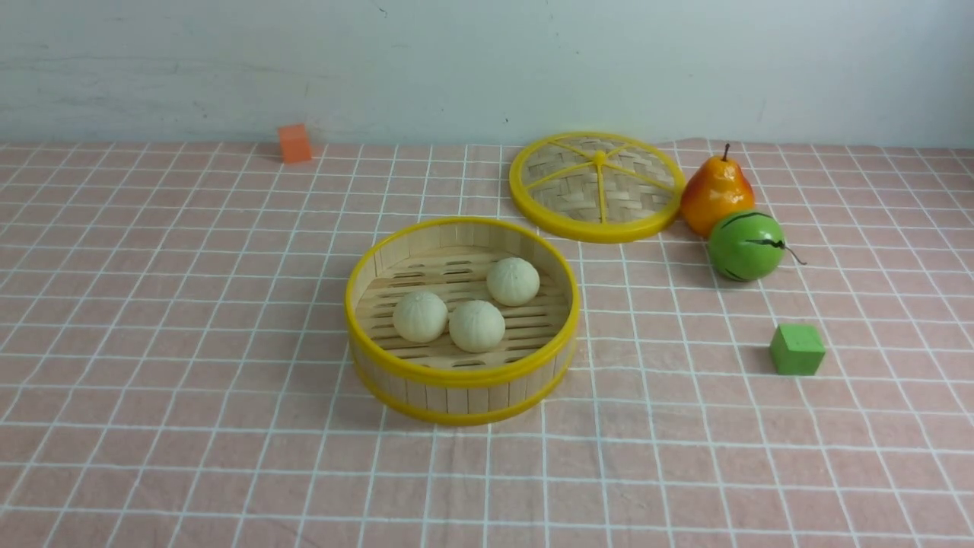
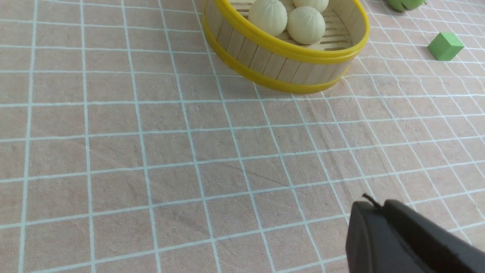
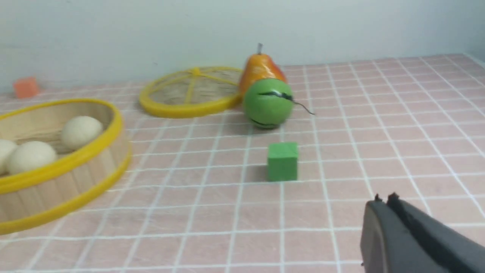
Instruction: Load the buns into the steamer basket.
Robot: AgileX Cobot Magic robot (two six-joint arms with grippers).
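We see three cream-white buns (image 1: 477, 326), round with faint pleats, all lying inside steamer basket (image 1: 456, 377): two side by side, third just behind. Basket has bamboo slat wall and yellow rims, sits at centre of front frame on pink checked counter (image 1: 152, 342). We find left hand (image 2: 369, 203) closed, empty, well apart from basket, bare counter between. Right hand (image 3: 384, 199) closed, empty, well apart from green cube (image 3: 282, 161). Woven lid (image 1: 597, 186) upper right of centre, pear (image 1: 715, 194) and green striped fruit (image 1: 746, 245) just beside it. Orange cube (image 1: 294, 143) upper left.
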